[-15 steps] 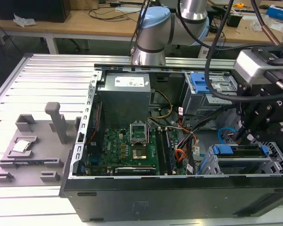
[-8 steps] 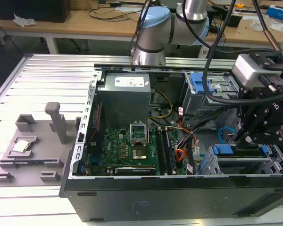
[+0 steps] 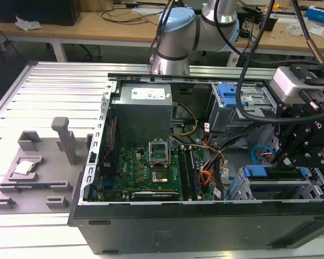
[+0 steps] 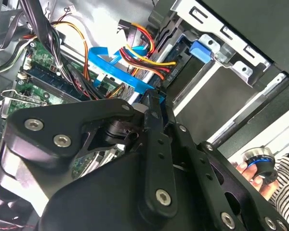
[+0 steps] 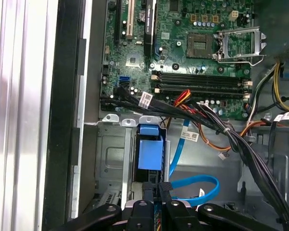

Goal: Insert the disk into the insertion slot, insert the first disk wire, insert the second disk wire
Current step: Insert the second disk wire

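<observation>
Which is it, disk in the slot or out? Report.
In. The disk sits inside the insertion slot, only its blue carrier end showing.

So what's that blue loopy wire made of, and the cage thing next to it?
The wire looks like flexible plastic: smooth, glossy light blue, bending in a loop without kinking. The cage looks like bare sheet metal: dull silver-grey, thin folded edges and punched holes. What lies inside the wire can't be seen.

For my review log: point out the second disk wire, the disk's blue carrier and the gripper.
second disk wire (image 5: 195,180): first wrist view, top of its loop.
disk's blue carrier (image 5: 150,155): first wrist view, blue end face.
gripper (image 5: 157,188): first wrist view, between fingertips.
</observation>
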